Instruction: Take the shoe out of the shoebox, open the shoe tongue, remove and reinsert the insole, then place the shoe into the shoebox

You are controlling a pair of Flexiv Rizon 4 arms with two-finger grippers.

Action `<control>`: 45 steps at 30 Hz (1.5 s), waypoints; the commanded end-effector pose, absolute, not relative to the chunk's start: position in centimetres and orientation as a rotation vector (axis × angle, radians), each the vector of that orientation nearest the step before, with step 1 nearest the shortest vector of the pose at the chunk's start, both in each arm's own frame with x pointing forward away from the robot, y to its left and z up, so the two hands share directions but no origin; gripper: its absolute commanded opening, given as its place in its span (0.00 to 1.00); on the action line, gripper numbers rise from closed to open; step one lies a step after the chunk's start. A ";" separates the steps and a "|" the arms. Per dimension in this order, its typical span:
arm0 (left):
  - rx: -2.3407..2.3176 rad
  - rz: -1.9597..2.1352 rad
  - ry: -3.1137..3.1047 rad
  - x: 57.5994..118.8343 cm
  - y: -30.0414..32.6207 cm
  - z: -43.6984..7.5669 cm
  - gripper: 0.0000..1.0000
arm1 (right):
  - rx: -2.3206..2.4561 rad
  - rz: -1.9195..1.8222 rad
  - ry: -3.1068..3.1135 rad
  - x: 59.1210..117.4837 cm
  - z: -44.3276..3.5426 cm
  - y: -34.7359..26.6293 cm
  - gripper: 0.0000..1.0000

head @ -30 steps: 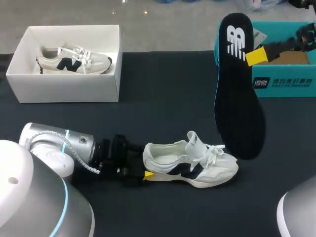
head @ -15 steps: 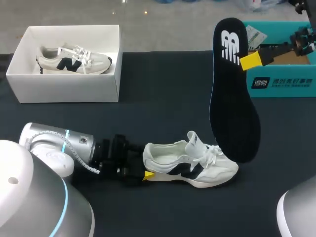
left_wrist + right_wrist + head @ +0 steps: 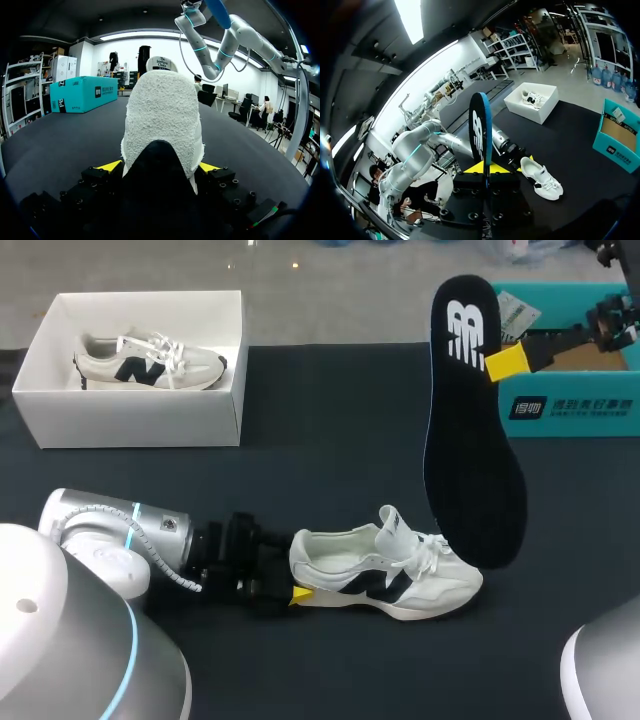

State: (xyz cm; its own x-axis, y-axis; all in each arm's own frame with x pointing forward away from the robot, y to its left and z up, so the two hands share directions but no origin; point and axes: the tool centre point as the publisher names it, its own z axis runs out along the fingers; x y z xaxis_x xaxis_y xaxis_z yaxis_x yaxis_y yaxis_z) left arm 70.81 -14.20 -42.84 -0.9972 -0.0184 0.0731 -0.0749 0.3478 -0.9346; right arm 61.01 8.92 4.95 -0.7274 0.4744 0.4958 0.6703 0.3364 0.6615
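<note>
A white sneaker with a black letter [image 3: 385, 580] lies on its sole on the black table, toe to the right and tongue raised. My left gripper [image 3: 296, 576] is shut on its heel. In the left wrist view the heel [image 3: 160, 115] fills the gap between the two yellow tips [image 3: 111, 166]. High over the table's right side, my right gripper [image 3: 510, 362] is shut on the heel end of the black insole [image 3: 470, 440]. The insole hangs toe-down above the sneaker's toe. In the right wrist view it stands edge-on [image 3: 481, 135] between the fingers of the gripper [image 3: 484, 167], with the sneaker [image 3: 542, 180] far below.
A white shoebox [image 3: 130, 420] at the back left holds a second matching sneaker [image 3: 150, 360]. A teal carton [image 3: 575, 410] stands at the back right, behind the right gripper. Bare black tabletop lies between the boxes and the sneaker.
The right gripper and insole shifted slightly left a second ago, then stayed still. The left gripper and sneaker have not moved.
</note>
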 end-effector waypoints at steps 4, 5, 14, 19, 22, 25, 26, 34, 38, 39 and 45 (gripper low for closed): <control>0.089 1.762 -2.540 70.7 -14.1 -43.0 0.00 | -1.038 -1.333 -2.386 61.2 5.0 9.1 0.00; 0.089 1.762 -2.540 70.7 -14.1 -43.0 0.00 | -1.038 -1.333 -2.386 61.2 5.0 9.1 0.00; 0.007 1.627 -2.643 70.9 -14.3 -42.5 1.00 | -1.038 -1.333 -2.386 61.2 5.0 9.1 0.00; -0.008 1.589 -2.660 71.0 -14.4 -42.0 1.00 | -1.038 -1.333 -2.386 61.2 5.0 9.1 0.00; 0.008 1.529 -2.678 71.3 -14.2 -41.9 1.00 | -1.038 -1.333 -2.386 61.2 5.0 9.1 0.00; 0.001 1.439 -2.722 71.4 -14.0 -41.7 1.00 | -1.038 -1.333 -2.386 61.2 5.0 9.1 0.00; -0.005 1.416 -2.728 71.4 -13.9 -41.6 1.00 | -1.038 -1.333 -2.386 61.2 5.0 9.1 0.00; -0.063 1.147 -2.790 71.1 -13.2 -40.6 1.00 | -1.038 -1.333 -2.386 61.2 5.0 9.1 0.00; -0.085 1.004 -2.804 71.1 -13.2 -40.1 1.00 | -1.038 -1.333 -2.386 61.2 5.0 9.1 0.00; -0.091 0.971 -2.811 71.1 -13.2 -40.0 1.00 | -1.038 -1.333 -2.386 61.2 5.0 9.1 0.00; -0.109 0.686 -2.880 71.4 -13.3 -39.6 1.00 | -1.038 -1.333 -2.386 61.2 5.0 9.1 0.00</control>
